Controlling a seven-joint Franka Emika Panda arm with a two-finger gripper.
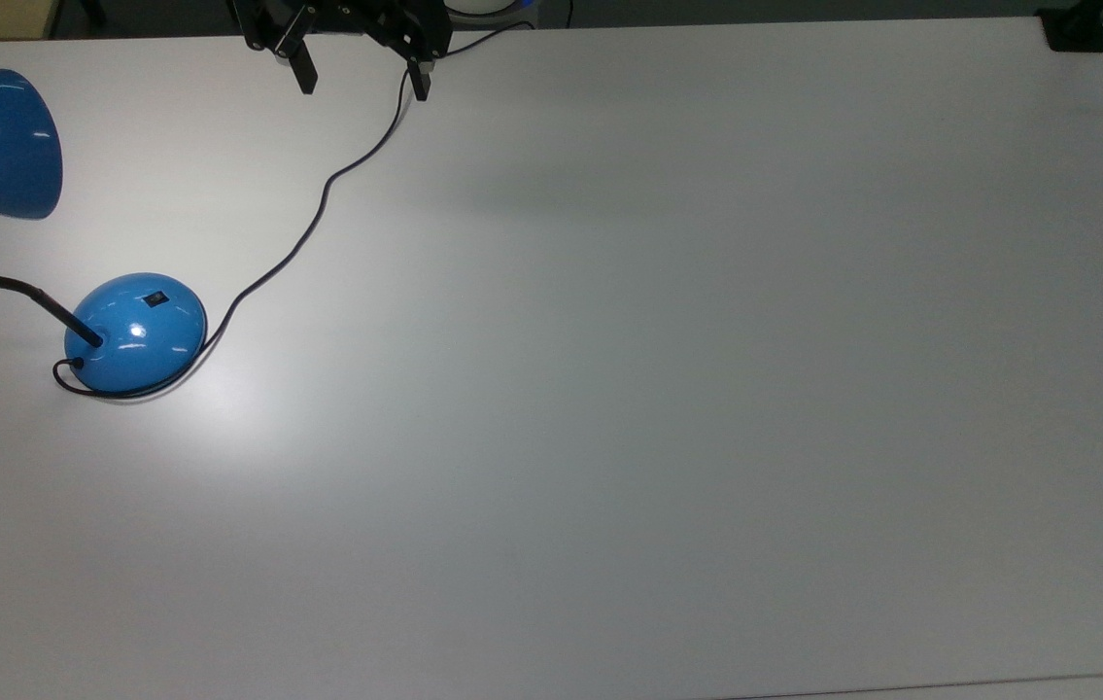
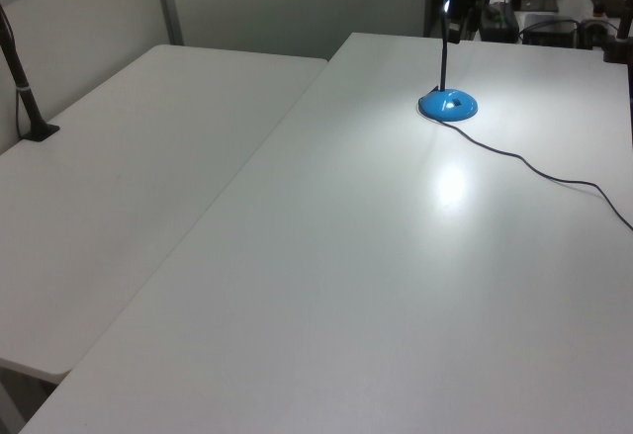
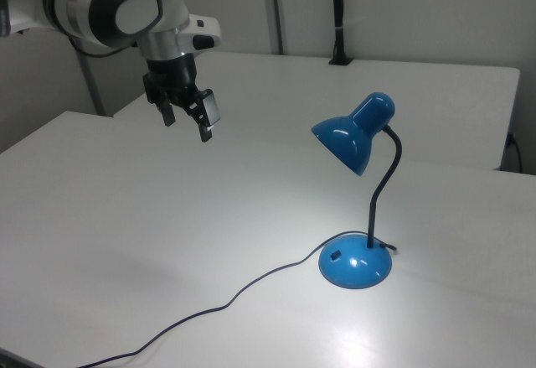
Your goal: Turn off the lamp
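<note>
One glossy blue desk lamp (image 3: pixel 356 209) stands on a plain white table (image 1: pixel 668 389), near the top view's left edge. It has a round dome base with one small black rocker switch (image 1: pixel 155 298), a black bendable neck and a cone shade. A bright pool of light lies beside its base. One black cord (image 1: pixel 318 214) trails away across the table. One black two-finger gripper (image 3: pixel 186 121) hangs above the table, well apart from the lamp, fingers spread wide and holding nothing.

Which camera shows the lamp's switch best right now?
The top view: the switch faces the camera on the lamp base. The right view shows it small and side-on; in the left view it is just a small dark spot.
</note>
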